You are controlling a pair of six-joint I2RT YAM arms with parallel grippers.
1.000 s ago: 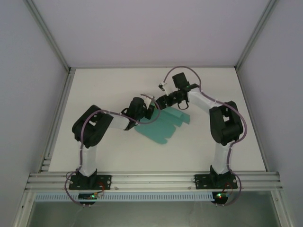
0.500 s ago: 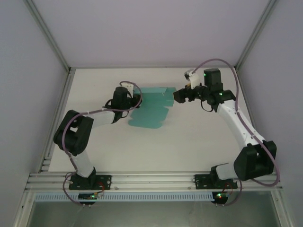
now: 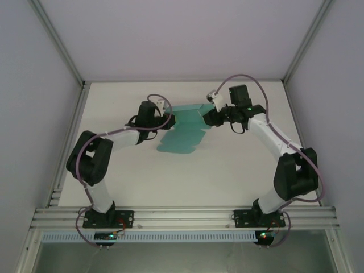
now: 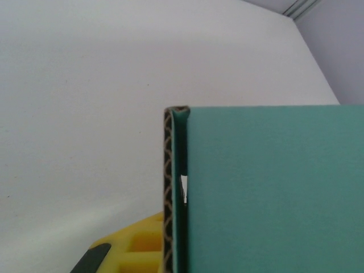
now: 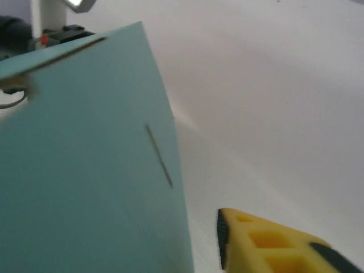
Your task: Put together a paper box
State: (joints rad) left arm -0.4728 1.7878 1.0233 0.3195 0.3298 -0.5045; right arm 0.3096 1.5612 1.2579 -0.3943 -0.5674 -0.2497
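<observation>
The paper box (image 3: pixel 181 136) is a teal die-cut sheet lying on the white table, with its far strip folded up near both grippers. My left gripper (image 3: pixel 166 117) is at the sheet's far left corner. In the left wrist view the doubled teal panel (image 4: pixel 267 193) shows its corrugated edge pressed against my yellow finger (image 4: pixel 133 250), so the gripper is shut on it. My right gripper (image 3: pixel 208 118) is at the raised strip's right end. There the teal panel (image 5: pixel 85 170) stands just left of one yellow finger (image 5: pixel 267 244), with a strip of table between them. The other finger is hidden behind the panel.
The white table (image 3: pixel 244 165) is bounded by grey walls and aluminium posts at the back corners. A slotted metal rail (image 3: pixel 182 216) carries both arm bases along the near edge. Purple cables loop over each arm.
Over the last second the sheet went from the table's middle a little toward the far edge. Since half a second ago the right gripper moved left up to the raised strip. The left gripper kept its hold.
</observation>
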